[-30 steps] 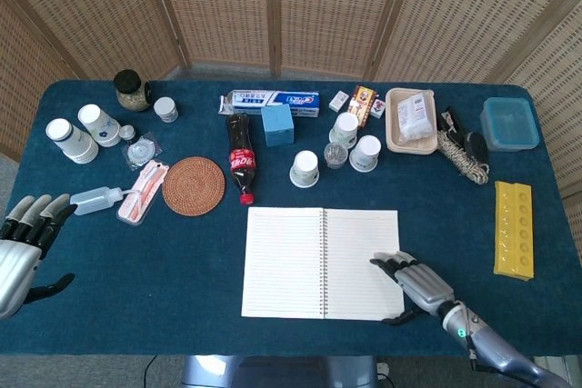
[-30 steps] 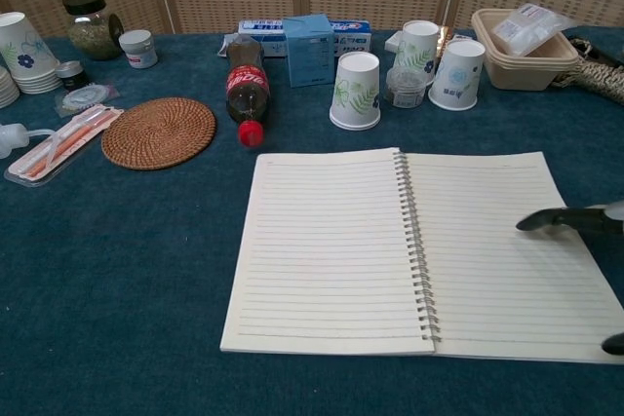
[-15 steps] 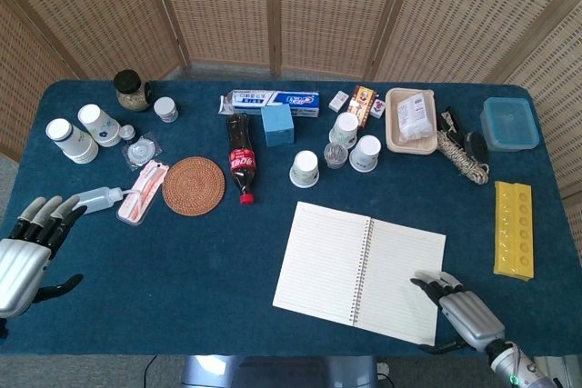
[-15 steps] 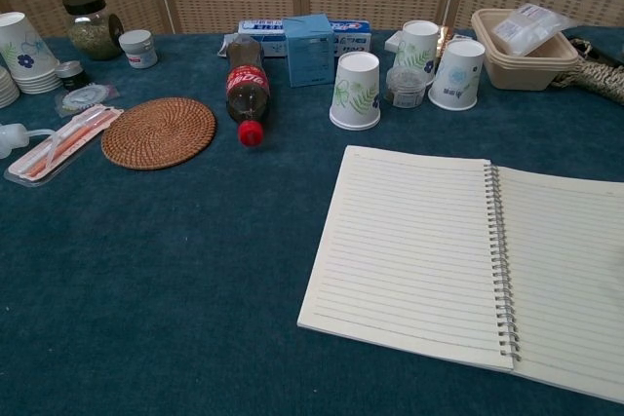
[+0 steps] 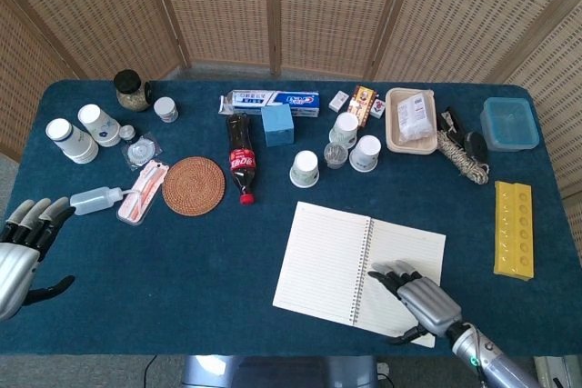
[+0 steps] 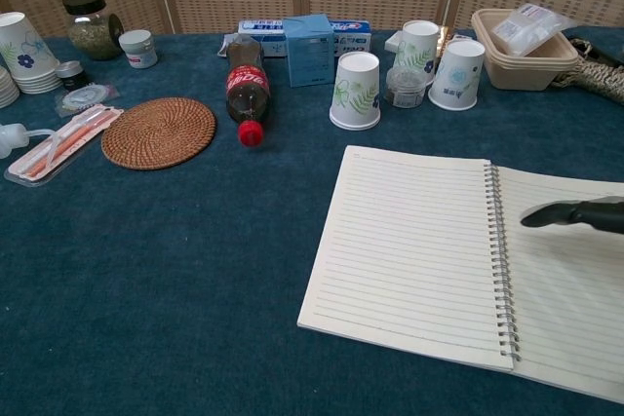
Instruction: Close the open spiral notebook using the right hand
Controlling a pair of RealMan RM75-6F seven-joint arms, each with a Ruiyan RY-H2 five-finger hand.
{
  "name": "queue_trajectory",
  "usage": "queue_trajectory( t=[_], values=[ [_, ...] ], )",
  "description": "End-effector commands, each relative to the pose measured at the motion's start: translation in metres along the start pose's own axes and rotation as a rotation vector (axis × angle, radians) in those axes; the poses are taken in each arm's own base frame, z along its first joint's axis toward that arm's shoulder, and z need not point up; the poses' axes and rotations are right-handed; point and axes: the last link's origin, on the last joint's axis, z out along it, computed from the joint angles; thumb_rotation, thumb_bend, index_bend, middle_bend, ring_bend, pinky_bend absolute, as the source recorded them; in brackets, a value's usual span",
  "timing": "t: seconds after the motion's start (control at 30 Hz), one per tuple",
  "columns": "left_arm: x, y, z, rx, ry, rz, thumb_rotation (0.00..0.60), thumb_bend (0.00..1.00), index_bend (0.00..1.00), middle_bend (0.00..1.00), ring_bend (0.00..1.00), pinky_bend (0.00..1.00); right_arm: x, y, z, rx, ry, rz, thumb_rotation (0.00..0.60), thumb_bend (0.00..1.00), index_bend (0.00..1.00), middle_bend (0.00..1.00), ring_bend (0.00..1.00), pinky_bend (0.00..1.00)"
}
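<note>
1. The right hand (image 5: 420,302) lies at about five o'clock on the table, over the right page of the spiral notebook (image 5: 327,261). Its dark fingers (image 6: 570,214) are spread and stretched toward the wire binding, holding nothing; whether they touch the paper cannot be told.
2. The left hand (image 5: 20,253) hangs at the eight o'clock edge, fingers apart and pointing up, thumb out to the side, holding nothing.
3. The spiral notebook lies open and flat on the blue table (image 5: 182,261), right of centre, turned a little clockwise, both lined pages facing up.
4. Just beyond the notebook, toward twelve o'clock, stand three paper cups (image 5: 305,168) with a small clear cup among them.
5. At ten o'clock from the notebook a cola bottle (image 5: 239,157) lies on its side, red cap toward the near edge, beside a round woven coaster (image 5: 193,185).
6. Further toward nine o'clock lie a packaged toothbrush (image 5: 143,192) and a squeeze bottle (image 5: 98,198).
7. At three o'clock a yellow tray (image 5: 512,229) lies near the right edge.
8. Along the far edge, from eleven to one o'clock: a jar (image 5: 133,90), a toothpaste box (image 5: 272,101) with a blue box (image 5: 277,124) before it, a tan container (image 5: 411,121), a coil of rope (image 5: 461,157), and a blue lidded box (image 5: 509,123).
</note>
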Motion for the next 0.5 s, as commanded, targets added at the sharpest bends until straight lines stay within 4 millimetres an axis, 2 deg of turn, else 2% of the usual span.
queue_trajectory(
  t=[0.03,0.3,0.5],
  values=[
    [0.0,-0.002,-0.001,0.007,0.0,-0.001,0.6,0.04,0.0,0.0,0.0,0.0,-0.004,-0.009,0.015,0.035,-0.029,-0.014,0.388,0.0,0.04,0.06,0.05,0.0],
    [-0.001,-0.008,-0.001,0.018,-0.004,-0.004,0.6,0.04,0.0,0.0,0.0,0.0,-0.019,-0.018,0.029,0.044,-0.064,0.003,0.39,0.0,0.04,0.06,0.07,0.0],
    [-0.001,-0.009,-0.002,0.019,-0.001,-0.006,0.6,0.04,0.0,0.0,0.0,0.0,-0.029,-0.014,0.022,0.023,-0.087,0.014,0.388,0.0,0.04,0.07,0.11,0.0]
  ],
)
